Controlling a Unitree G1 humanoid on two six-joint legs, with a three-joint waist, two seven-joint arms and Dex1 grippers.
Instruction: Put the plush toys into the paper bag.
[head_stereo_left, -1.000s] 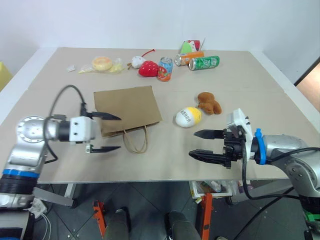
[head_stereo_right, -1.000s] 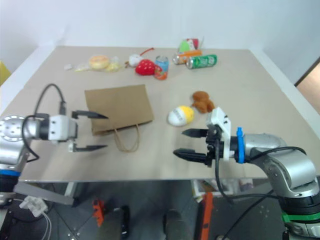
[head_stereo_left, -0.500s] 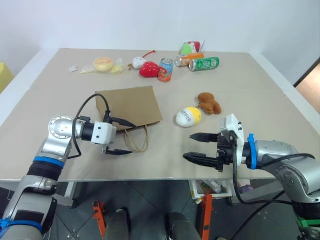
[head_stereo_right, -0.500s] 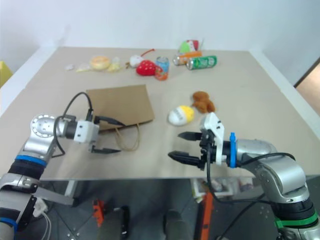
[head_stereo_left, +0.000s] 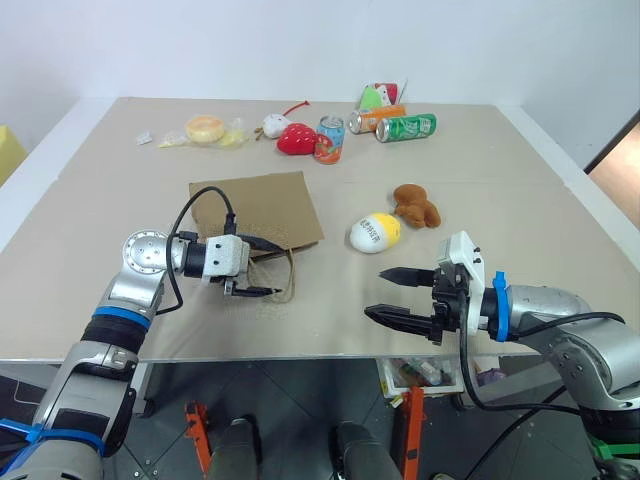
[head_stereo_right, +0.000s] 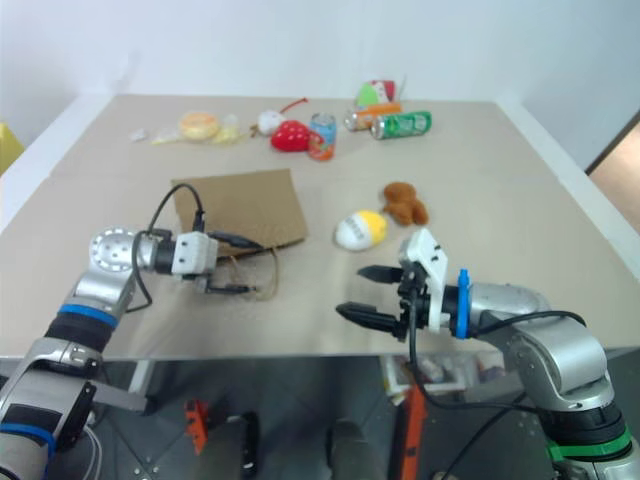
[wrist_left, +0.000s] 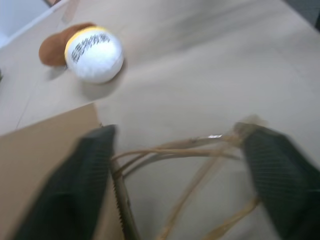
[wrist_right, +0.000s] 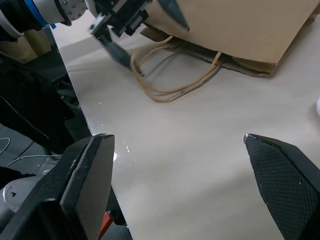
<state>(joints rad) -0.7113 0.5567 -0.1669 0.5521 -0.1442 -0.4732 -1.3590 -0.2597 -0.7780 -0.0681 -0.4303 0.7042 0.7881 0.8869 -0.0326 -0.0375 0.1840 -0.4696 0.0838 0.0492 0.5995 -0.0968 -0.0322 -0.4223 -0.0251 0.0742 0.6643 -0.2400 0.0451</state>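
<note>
**Paper handles could slip the pinch**

Kraft paper bag lies flat, left of centre in the head view, mouth and cord handles toward the lower edge. The left gripper has its fingers straddling those handles, partway apart; I can't tell whether it has them pinched. If it closes on one thin loop, I'd guess the cord slides out, or the bag drags across the table without opening. The right gripper hangs spread wide, low and right of centre, holding nothing. Both toys sit just above it, the white-and-yellow egg plush and the brown plush close together. Reaching for one might nudge the other away. A flat bag leaves no opening for either.
</note>
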